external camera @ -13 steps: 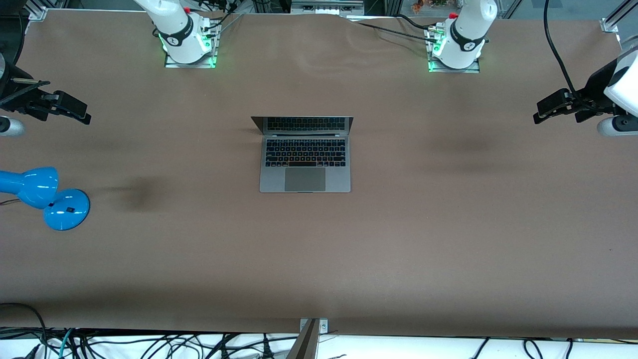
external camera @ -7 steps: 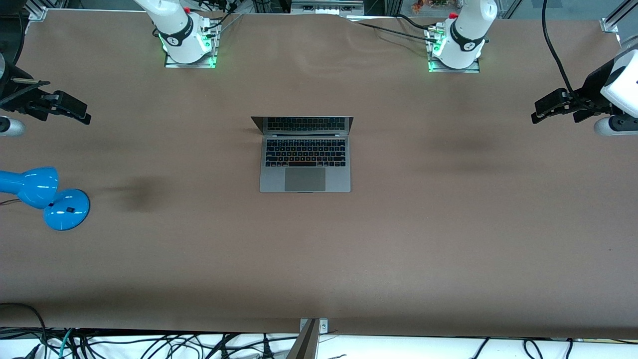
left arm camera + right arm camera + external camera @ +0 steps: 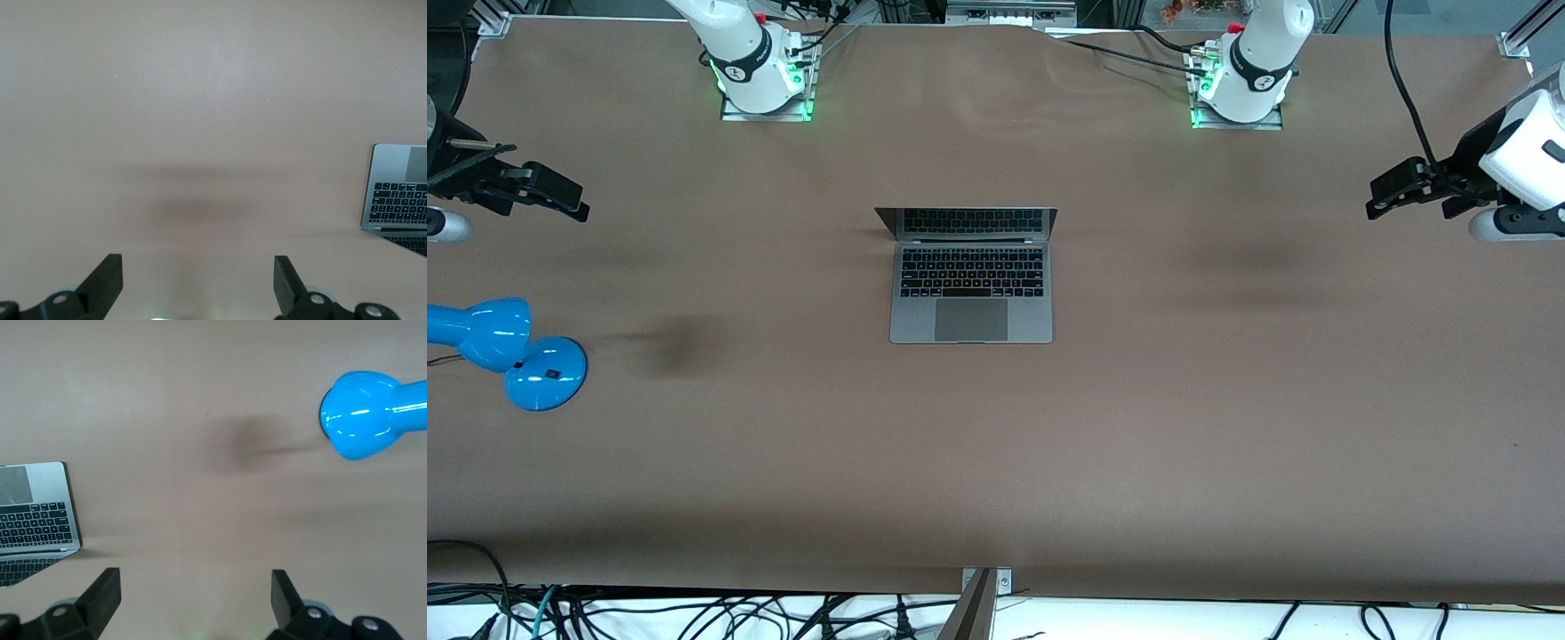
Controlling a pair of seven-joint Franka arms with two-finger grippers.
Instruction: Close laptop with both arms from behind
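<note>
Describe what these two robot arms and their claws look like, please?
Both arms are glossy white with rounded segments, a dark band ringing each base, which glows green. The left arm trails a black cable. The left gripper and right gripper are black, each with two flat, wedge-shaped fingers.

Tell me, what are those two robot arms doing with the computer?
Nothing is touching the laptop yet. It sits open in the middle of the table. The left claw hangs open over its own end of the table, and the right claw hangs open over the other end, above a blue lamp. Both are well away from the laptop, so closing it has not started.
</note>
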